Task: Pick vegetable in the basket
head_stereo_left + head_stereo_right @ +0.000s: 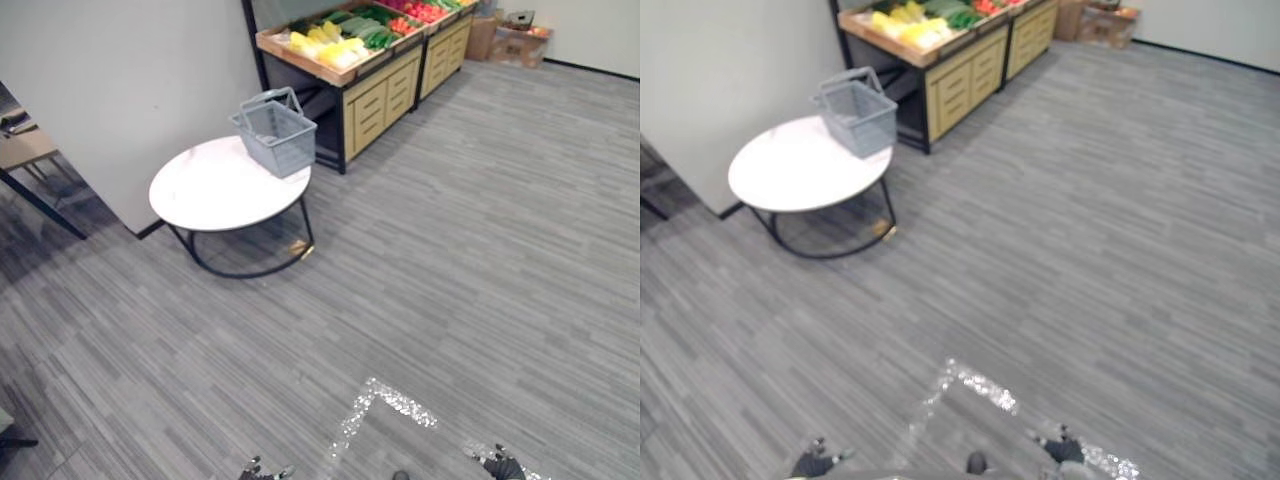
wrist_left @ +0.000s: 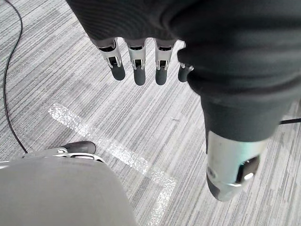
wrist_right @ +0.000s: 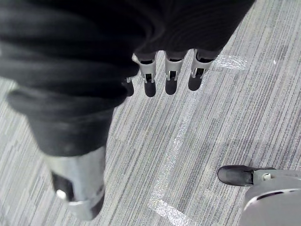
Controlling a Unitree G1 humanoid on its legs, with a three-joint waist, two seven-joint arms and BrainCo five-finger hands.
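Any print on the stand or the boxes is too small to be read.

The left hand (image 2: 150,28) is seen hanging over the grey striped floor (image 1: 480,250). Its fingers (image 2: 137,66) are held straight and side by side in a row, with the thumb (image 2: 233,165) set well apart from them. Nothing is held or touched by it. The right hand (image 3: 183,23) is seen in the same posture: its fingers (image 3: 171,77) are extended, its thumb (image 3: 77,183) is spread away, and nothing is enclosed between them. An angled mark of silver tape (image 1: 385,400) is laid on the floor below both hands.

The grey basket (image 1: 275,135) is placed upright at the far edge of a round white table (image 1: 210,190), with its handles raised. The table is set beside a white wall (image 1: 130,90), well apart from both hands.

The vegetables (image 1: 330,45) are laid out on a wooden produce stand (image 1: 375,95) just behind the basket. Yellow ones are grouped at the near end, green ones (image 1: 365,28) are placed next to them, and red ones (image 1: 420,12) are placed further along. Cardboard boxes (image 1: 520,40) are stacked on the floor past the far end of the stand.
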